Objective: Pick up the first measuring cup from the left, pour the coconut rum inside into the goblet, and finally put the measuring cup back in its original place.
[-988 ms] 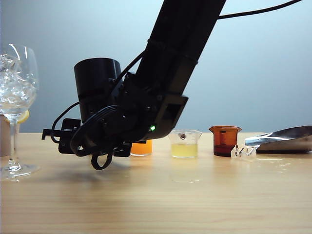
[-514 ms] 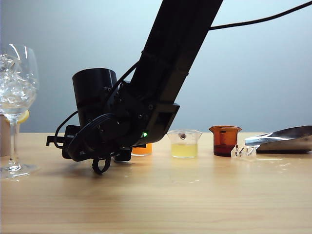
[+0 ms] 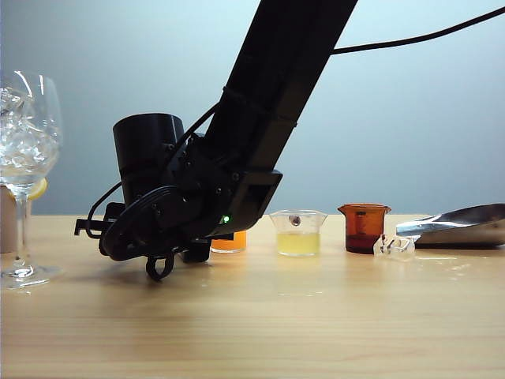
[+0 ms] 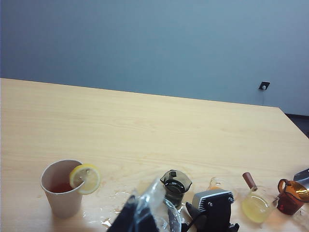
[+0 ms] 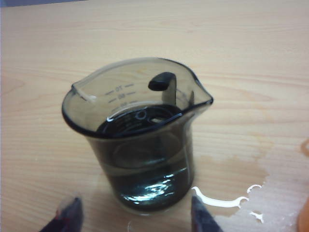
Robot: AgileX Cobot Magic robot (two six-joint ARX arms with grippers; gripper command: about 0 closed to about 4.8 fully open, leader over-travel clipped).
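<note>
The measuring cup, smoky dark grey with a pour lip, stands upright on the wooden table with clear coconut rum in its lower half. My right gripper is open; one fingertip and the other sit either side of the cup's base, apart from it. In the exterior view the right gripper hangs low over the table and hides the cup. The goblet, holding ice, stands at the far left. From the left wrist view the measuring cup shows beside the right arm's wrist housing. The left gripper is a dark blur in front of the goblet.
A paper cup with a lemon slice stands left of the goblet. Along the back row are an orange-filled cup, a yellow-filled cup and an amber cup. A metal scoop lies far right. Wet spill marks shine beside the measuring cup.
The right arm has sunk lower and shifted slightly left, bringing its gripper nearer the table. Its jaws keep the same spread. The goblet and cups have not moved.
</note>
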